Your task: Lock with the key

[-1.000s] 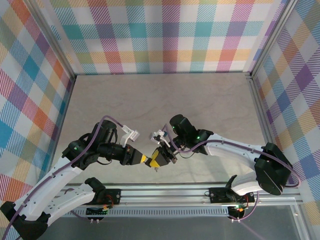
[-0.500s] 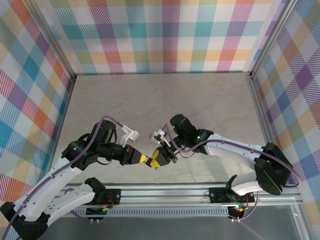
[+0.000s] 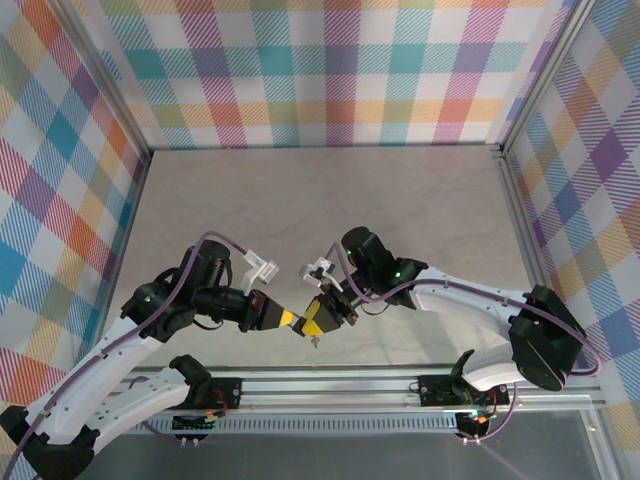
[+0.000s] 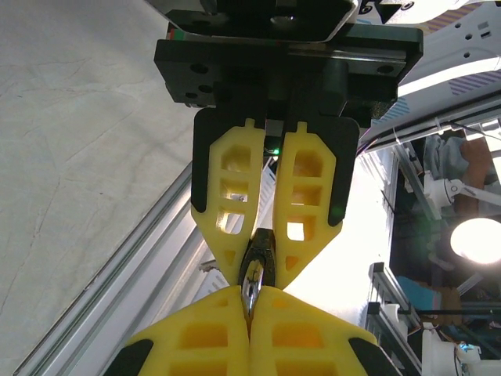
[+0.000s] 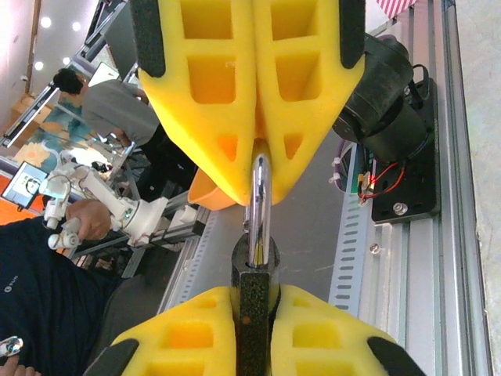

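A black padlock [image 5: 254, 321] with a silver shackle [image 5: 260, 207] is held in the air near the table's front edge. My right gripper [image 5: 254, 291] is shut on the padlock body. My left gripper [image 4: 250, 291] is shut on the shackle [image 4: 252, 283], tip to tip with the right fingers [image 4: 309, 180]. From above, the left gripper [image 3: 296, 322] and the right gripper [image 3: 323, 318] meet over the tabletop. A small metal key [image 3: 314, 341] sticks out below the lock.
The aluminium rail [image 3: 330, 385] that carries the arm bases runs right beneath the grippers. The beige tabletop [image 3: 330, 210] stretches behind them to the plaid walls [image 3: 330, 70].
The left gripper's fingers have closed onto the padlock's shackle. Both arms and the lock have hardly shifted.
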You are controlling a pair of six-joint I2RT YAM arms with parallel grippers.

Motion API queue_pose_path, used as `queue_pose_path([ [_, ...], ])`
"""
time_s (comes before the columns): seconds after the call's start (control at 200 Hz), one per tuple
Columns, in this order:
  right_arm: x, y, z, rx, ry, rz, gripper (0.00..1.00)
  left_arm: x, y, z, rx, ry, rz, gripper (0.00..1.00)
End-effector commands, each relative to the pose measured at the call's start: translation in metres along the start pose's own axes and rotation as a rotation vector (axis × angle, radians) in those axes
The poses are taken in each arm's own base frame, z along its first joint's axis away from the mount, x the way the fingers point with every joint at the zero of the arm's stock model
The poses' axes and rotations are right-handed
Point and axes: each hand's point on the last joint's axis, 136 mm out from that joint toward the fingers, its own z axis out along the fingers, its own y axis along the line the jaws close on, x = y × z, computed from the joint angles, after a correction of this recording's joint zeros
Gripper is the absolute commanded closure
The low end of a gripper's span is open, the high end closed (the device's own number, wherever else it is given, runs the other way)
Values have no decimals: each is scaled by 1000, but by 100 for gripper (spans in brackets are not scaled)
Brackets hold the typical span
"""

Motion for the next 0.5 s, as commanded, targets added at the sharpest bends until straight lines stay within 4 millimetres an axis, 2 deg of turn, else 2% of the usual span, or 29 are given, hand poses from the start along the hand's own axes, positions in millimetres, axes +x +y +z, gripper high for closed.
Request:
queue_pose_path([
  [0.0,-16,36,-4,-96,-16,-145,100,6,7,5,-13,20,-17,100],
  [0.495,-33,39,-3,-102,-36,-158,100,8,7,10,6,35,-28,100],
])
